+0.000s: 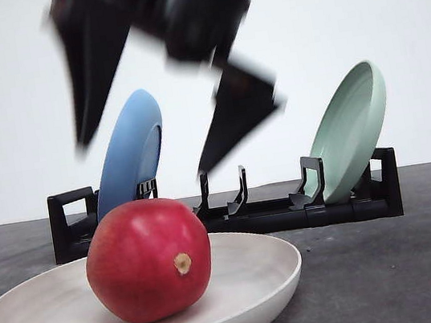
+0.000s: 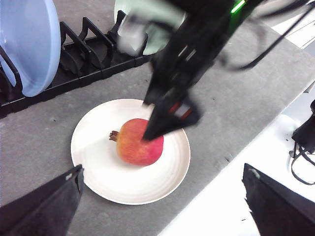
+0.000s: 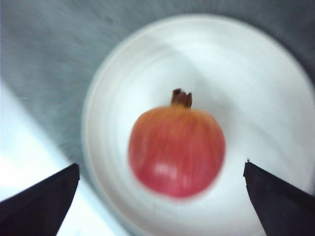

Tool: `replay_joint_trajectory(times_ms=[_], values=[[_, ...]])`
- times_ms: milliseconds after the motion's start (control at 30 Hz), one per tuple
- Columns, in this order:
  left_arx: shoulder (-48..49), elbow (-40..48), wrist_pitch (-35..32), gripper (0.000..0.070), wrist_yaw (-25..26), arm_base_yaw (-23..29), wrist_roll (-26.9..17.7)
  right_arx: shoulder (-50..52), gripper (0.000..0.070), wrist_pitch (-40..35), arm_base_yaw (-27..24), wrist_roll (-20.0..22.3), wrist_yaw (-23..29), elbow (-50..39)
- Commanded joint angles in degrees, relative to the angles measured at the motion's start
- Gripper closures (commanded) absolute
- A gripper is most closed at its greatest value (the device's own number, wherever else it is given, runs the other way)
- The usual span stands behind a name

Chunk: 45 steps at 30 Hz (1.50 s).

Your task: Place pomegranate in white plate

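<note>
Pomegranate sits loose in the white plate at lower left, beneath the blurred, wide-spread, empty right gripper, its top cropped.

The work surface is a dark grey, matte table with a slightly speckled finish. Resting directly on it near the front is the white plate, flat on its base. Further back a black dish rack stands on the same surface, running across its width. In the left wrist view a white edge borders the grey top.
</note>
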<state>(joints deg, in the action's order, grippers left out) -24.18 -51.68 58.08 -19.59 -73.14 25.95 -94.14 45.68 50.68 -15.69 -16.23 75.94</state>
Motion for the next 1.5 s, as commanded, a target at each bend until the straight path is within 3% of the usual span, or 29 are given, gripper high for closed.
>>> replay_joint_trajectory(times_ms=[0,367,633,833,1133,1167,1200,1233,1267,1300,1467], values=[[-0.07,-0.42,-0.42,0.0073,-0.07,-0.74,-0.81,3.48,0.0,2.4,-0.01,1.39,1.03,1.02],[-0.07,-0.42,-0.5,0.0073,-0.11,-0.74,-0.83,28.55,0.0,14.68,-0.2,1.83,13.84,-0.05],[-0.07,-0.42,-0.73,0.0073,-2.54,-0.74,-0.83,48.71,0.0,12.94,-0.2,1.56,18.43,-12.05],[-0.07,-0.42,-2.91,0.0073,-4.92,-0.74,-0.87,64.09,0.0,6.7,-0.2,1.1,19.36,-21.81],[-0.07,-0.42,-4.11,0.0099,-6.97,-0.74,-1.09,71.2,0.0002,3.64,-0.2,1.5,21.13,-24.83],[-0.07,-0.42,-4.11,0.023,-6.95,-0.74,-1.09,71.14,0.0092,3.64,-0.2,1.5,20.75,-24.83],[-0.07,-0.42,-4.05,0.0499,-6.96,-0.74,-1.18,71.0,0.0406,3.66,-0.2,1.47,20.36,-24.83],[-0.07,-0.42,-3.94,0.0698,-7.04,-0.74,-1.61,70.91,0.0698,3.66,-0.2,1.42,20.29,-24.83],[-0.07,-0.42,-4.07,0.0667,-7.4,-0.74,-1.6,70.79,0.0661,3.61,-0.2,1.52,20.39,-24.83],[-0.07,-0.42,-4.09,0.07,-7.89,-0.72,-1.63,70.65,0.067,3.55,-0.2,1.53,20.4,-24.83],[-0.07,-0.44,-4.04,0.07,-8.04,-0.74,-1.51,70.7,0.0693,3.59,-0.2,1.54,20.81,-24.83]])
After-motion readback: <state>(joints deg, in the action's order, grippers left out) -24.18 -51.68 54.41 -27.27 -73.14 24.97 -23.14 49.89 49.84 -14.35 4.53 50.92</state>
